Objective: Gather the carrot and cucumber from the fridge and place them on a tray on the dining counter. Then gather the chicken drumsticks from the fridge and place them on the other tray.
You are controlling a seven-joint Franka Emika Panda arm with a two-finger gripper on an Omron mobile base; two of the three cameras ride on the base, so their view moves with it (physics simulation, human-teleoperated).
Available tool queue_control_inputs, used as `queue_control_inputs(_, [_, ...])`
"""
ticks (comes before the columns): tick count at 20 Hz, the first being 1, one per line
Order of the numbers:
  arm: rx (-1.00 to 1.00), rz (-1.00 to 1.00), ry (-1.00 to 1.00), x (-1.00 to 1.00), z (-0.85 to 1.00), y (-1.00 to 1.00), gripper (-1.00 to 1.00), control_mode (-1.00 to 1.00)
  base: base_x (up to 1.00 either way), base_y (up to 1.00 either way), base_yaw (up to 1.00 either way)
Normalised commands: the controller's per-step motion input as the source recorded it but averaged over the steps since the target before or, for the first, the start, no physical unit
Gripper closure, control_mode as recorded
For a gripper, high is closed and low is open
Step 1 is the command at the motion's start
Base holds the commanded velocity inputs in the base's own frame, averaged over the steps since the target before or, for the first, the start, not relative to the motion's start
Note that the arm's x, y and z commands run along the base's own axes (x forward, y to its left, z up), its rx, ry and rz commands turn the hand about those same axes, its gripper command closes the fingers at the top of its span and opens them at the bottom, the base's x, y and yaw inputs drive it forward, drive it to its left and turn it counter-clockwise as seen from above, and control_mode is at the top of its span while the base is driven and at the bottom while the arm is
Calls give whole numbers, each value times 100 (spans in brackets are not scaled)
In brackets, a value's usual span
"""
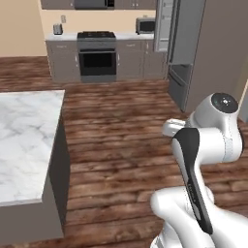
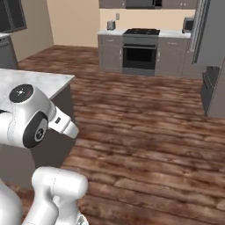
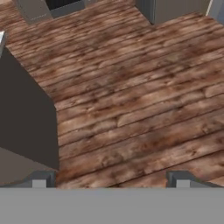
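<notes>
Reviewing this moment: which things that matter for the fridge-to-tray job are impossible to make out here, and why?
- Fridge interior: left base view sees its open door edge-on, so no carrot, cucumber or drumsticks can be made out.
- Marble counter: cut by the left edge; whether trays sit further along is hidden.
- Pincer: hand view shows its fingertips set wide apart over floor, nothing between them.

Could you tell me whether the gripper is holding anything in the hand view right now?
No: the gripper stands open, and between its two fingertips lies just bare wooden floor.
</notes>
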Motion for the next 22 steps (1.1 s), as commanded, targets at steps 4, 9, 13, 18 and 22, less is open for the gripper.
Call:
queue_control_inputs(4, [0, 0, 0, 0, 0, 0, -100, 100, 74, -66, 5])
queue_control_inputs(9, [0, 0, 0, 0, 0, 0, -100, 100, 91, -36, 0])
queue_control_inputs(13, [0, 0, 0, 0, 0, 0, -100, 100, 100, -2, 0])
queue_control_inputs(18, [0, 0, 0, 0, 0, 0, -100, 100, 100, 0, 0])
queue_control_inputs(22, [0, 0, 0, 0, 0, 0, -100, 100, 100, 0, 0])
